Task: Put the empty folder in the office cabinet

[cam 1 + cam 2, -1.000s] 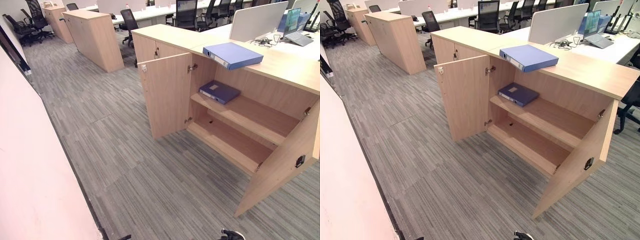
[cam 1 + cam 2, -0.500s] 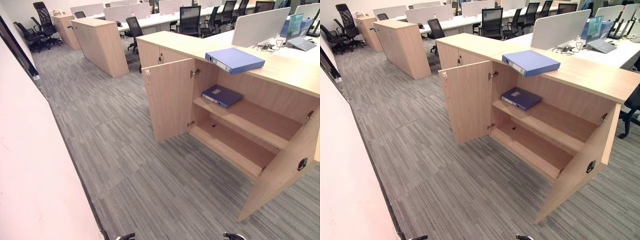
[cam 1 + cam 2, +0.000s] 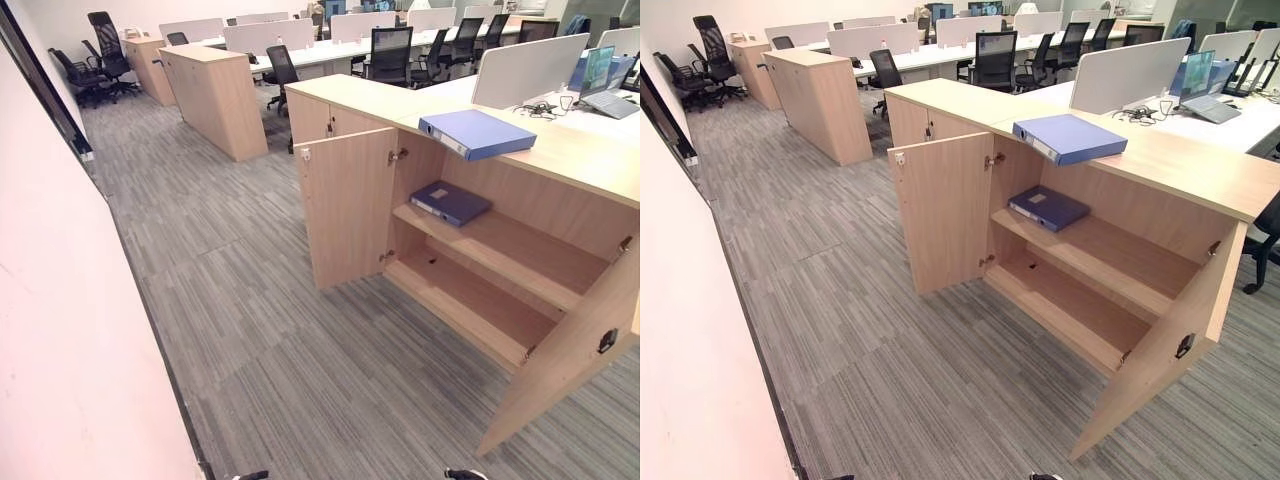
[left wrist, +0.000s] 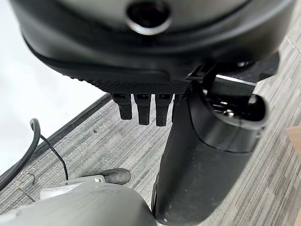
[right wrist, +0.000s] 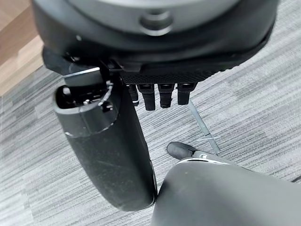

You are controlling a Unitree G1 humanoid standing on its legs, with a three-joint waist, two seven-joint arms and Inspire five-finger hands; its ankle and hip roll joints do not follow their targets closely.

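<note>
My left hand [image 4: 207,155] and right hand [image 5: 108,150] hang empty, fingers straight; folder [image 3: 477,134] atop open cabinet [image 3: 350,215].

Both hands idle, empty.
Left hand [image 4: 188,117]: fingers [image 4: 141,110] hang straight, thumb extended, nothing held. Right hand [image 5: 141,94]: fingers [image 5: 162,96] likewise relaxed, thumb extended, nothing held.

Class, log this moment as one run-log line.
blue folder: on cabinet top | dark folder: upper shelf | doors open | left hand, right hand: empty
</note>
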